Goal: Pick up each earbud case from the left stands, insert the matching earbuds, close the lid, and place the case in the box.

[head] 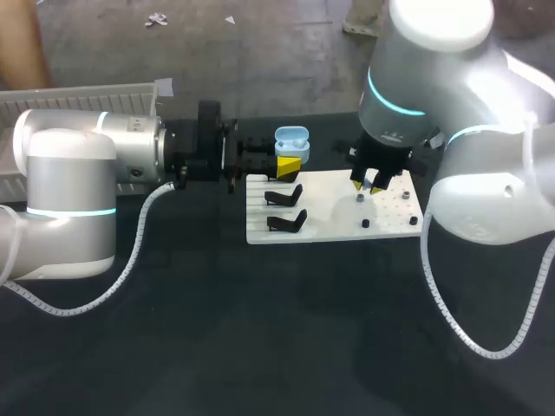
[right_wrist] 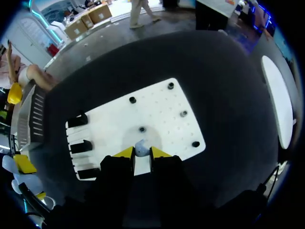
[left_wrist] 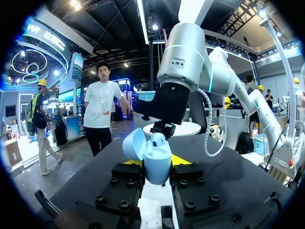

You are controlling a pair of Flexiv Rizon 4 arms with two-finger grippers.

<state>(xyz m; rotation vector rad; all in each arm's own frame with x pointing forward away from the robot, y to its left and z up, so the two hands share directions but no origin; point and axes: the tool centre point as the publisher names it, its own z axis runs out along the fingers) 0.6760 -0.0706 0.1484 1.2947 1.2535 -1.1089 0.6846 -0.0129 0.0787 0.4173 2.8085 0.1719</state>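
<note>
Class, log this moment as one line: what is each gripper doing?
left gripper: shut on earbud case, lid open | right gripper: shut on earbud over white board

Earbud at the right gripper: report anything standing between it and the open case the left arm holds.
Nothing visible does. Between the earbud at the right gripper and the open earbud case in the left gripper lies only bare white board; the black stands sit off that line.

Wide dark table [head: 260,347] in front of white board [head: 334,218], black stands [head: 284,196] and pegs [head: 365,224] jutting up
</note>
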